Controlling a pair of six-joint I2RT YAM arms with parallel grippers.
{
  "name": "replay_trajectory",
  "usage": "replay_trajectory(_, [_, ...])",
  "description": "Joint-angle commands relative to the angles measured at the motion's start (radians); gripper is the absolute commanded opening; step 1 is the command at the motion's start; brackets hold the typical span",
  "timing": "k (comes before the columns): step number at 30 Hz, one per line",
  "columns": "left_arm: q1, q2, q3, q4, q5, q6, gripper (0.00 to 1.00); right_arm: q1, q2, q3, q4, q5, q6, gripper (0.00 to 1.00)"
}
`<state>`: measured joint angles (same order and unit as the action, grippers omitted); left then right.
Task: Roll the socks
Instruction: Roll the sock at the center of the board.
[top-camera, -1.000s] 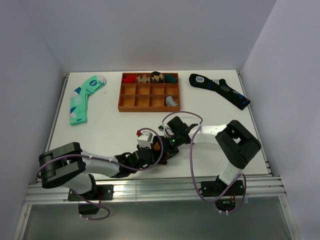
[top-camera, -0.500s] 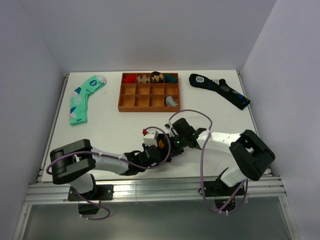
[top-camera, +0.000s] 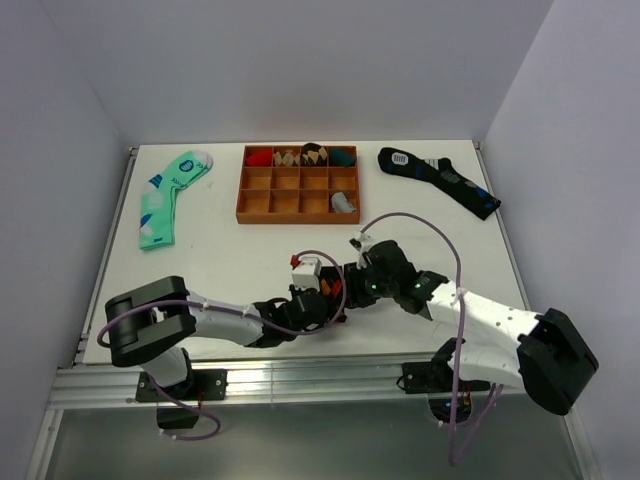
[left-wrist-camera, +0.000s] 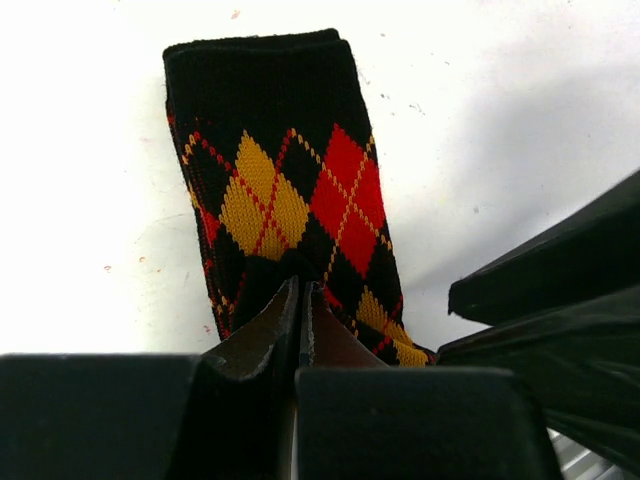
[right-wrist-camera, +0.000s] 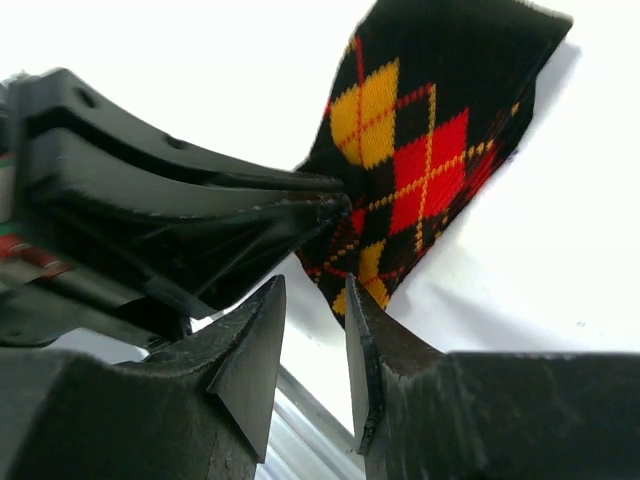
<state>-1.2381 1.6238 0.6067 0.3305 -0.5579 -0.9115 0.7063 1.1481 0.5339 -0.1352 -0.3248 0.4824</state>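
Note:
The black argyle sock with red and yellow diamonds lies folded on the white table, its cuff pointing away from my left gripper. That gripper is shut, pinching the sock's near end between its fingertips. In the top view the sock is mostly hidden under the two grippers near the table's front middle. My right gripper stands open with nothing between its fingers, just to the right of the sock and apart from it. The left gripper's black body fills the left of the right wrist view.
A wooden compartment tray at the back holds several rolled socks in its far row. A mint green sock lies back left and a dark navy sock back right. The aluminium rail runs along the near edge.
My right gripper has opened and let go of the sock, drawing back to the right as its arm swung outward. The left gripper stays shut on the sock and has shifted slightly right.

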Motion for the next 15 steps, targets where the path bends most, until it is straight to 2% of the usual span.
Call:
replay_trajectory(1, [0.003,0.097,-0.048,-0.323,0.170,0.019,0.00,-0.001,-0.071,-0.046,0.072,0.067,-0.001,0.37])
replay_trajectory(6, [0.022,0.108,-0.021,-0.370,0.236,0.026,0.00,0.019,-0.166,-0.124,0.132,0.098,0.028,0.36])
replay_trajectory(9, [0.043,0.097,-0.024,-0.378,0.277,0.028,0.00,0.045,-0.189,-0.141,0.189,0.168,0.032,0.36])
replay_trajectory(15, [0.075,0.097,-0.007,-0.416,0.369,0.040,0.00,0.172,-0.192,-0.149,0.238,0.303,0.019,0.36])
